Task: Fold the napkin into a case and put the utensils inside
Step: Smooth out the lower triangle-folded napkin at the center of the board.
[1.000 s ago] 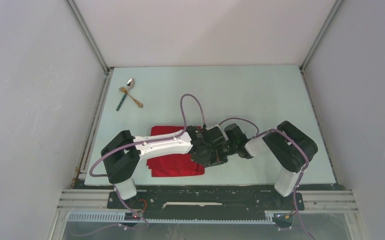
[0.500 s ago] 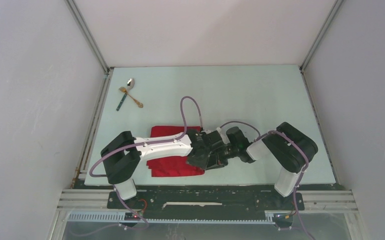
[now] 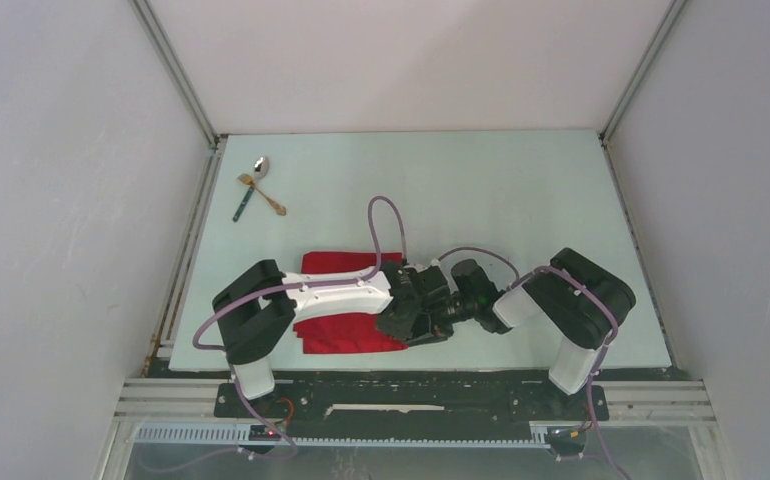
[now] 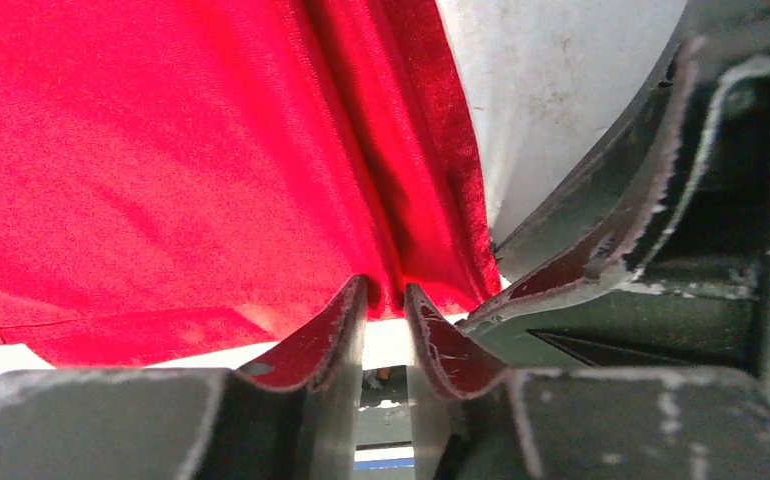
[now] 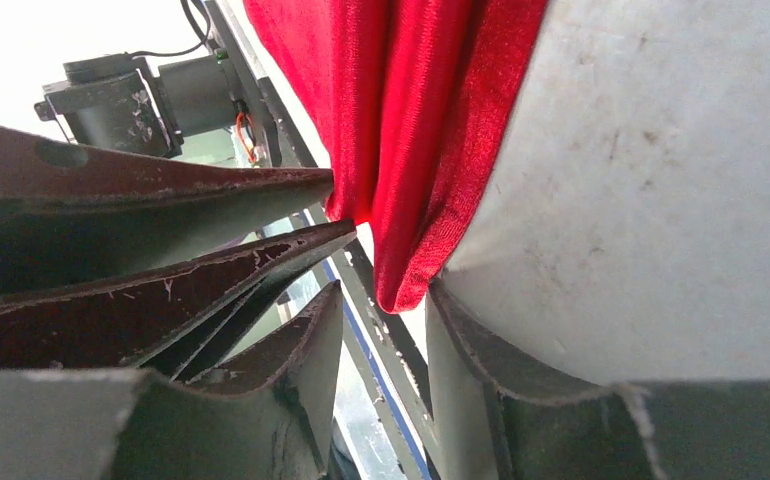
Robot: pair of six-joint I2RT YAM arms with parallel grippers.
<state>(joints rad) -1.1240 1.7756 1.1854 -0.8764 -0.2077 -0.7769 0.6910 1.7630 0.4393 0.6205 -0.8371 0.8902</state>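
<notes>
1. The napkin (image 3: pixel 346 335) is plain bright red cloth, folded into a layered rectangle with slightly uneven edges.
2. It lies flat on the pale table (image 3: pixel 481 190), near the front edge and left of centre. The left arm crosses over its middle.
3. In the wrist views the cloth looks soft and finely woven. Its right side is gathered into raised lengthwise creases that end in a pointed corner.
4. The left gripper (image 4: pixel 386 302) has its jaws narrowly apart. 1 crease runs right up to the gap, but I cannot tell whether it is pinched.
5. The right gripper (image 5: pixel 386 300) has its jaws spread apart. The cloth's corner hangs at their mouth, unclamped.
6. Both grippers meet at the napkin's right end.
7. The teal-handled spoon (image 3: pixel 261 165) and gold fork (image 3: pixel 261 195) lie together at the far left of the table, well apart from the napkin.
</notes>
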